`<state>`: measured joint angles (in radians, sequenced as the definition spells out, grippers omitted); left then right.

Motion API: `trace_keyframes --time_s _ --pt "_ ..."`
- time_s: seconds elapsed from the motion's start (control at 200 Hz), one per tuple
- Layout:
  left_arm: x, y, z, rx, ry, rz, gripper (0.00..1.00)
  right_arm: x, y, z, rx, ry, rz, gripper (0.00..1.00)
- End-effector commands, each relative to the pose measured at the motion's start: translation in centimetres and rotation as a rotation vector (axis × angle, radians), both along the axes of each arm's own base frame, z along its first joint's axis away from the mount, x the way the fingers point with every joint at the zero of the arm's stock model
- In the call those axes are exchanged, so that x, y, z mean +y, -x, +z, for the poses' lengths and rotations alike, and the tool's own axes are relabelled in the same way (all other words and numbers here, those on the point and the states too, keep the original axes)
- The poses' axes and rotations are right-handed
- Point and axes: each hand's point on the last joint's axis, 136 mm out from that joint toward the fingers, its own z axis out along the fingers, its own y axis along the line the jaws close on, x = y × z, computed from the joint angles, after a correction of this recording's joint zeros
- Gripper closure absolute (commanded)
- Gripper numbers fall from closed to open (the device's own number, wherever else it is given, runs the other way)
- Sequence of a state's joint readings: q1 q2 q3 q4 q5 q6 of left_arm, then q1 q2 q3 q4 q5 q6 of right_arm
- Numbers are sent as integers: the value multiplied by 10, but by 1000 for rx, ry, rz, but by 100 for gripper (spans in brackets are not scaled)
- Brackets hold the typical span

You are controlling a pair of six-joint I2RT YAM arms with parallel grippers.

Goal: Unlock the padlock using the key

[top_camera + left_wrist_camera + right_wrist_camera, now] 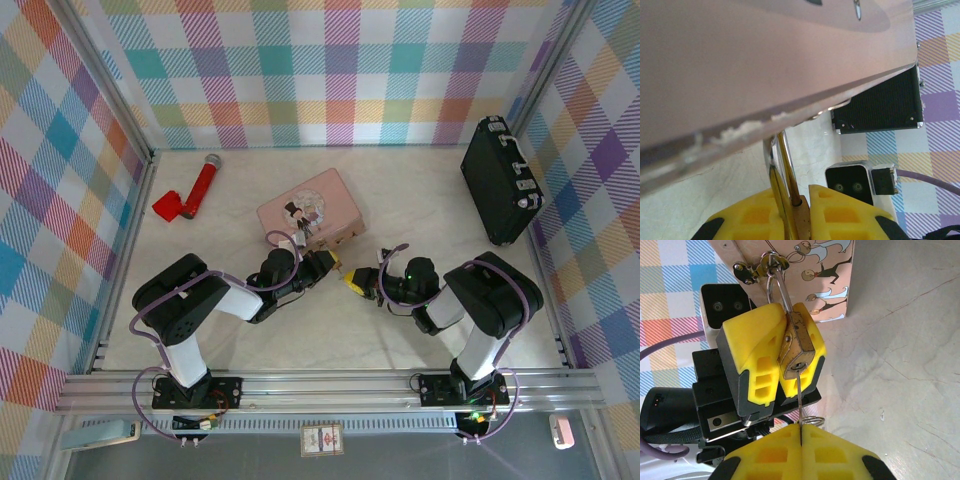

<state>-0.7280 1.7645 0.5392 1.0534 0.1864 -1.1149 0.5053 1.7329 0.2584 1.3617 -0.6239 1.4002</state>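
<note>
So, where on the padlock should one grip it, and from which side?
Grip the padlock across its flat brass faces, coming from the side, as the left jaws do. Its shackle is through the hasp of the pink tin, and the keyhole end must stay free for the key.

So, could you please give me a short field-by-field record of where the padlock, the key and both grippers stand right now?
padlock: brass body clamped roughly level, shackle threaded through the hasp of the pink tin
key: thin blade in line with the keyhole, tip at it; how deep it sits cannot be told
left gripper: shut on padlock
right gripper: shut on key, the key ring beside its fingertips
also on table: red-handled tool far left, black case far right, both untouched
</note>
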Motion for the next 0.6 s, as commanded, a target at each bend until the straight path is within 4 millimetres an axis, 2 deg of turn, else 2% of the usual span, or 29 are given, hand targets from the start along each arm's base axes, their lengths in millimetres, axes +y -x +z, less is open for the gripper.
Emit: trace_keyframes --time_s 0.0,0.595 --pt "-19 6 46 -84 153 -70 100 4 -4 8 -53 -16 2 100" --pt "-20 10 44 -87 160 -75 100 3 -9 11 -54 -23 -15 100"
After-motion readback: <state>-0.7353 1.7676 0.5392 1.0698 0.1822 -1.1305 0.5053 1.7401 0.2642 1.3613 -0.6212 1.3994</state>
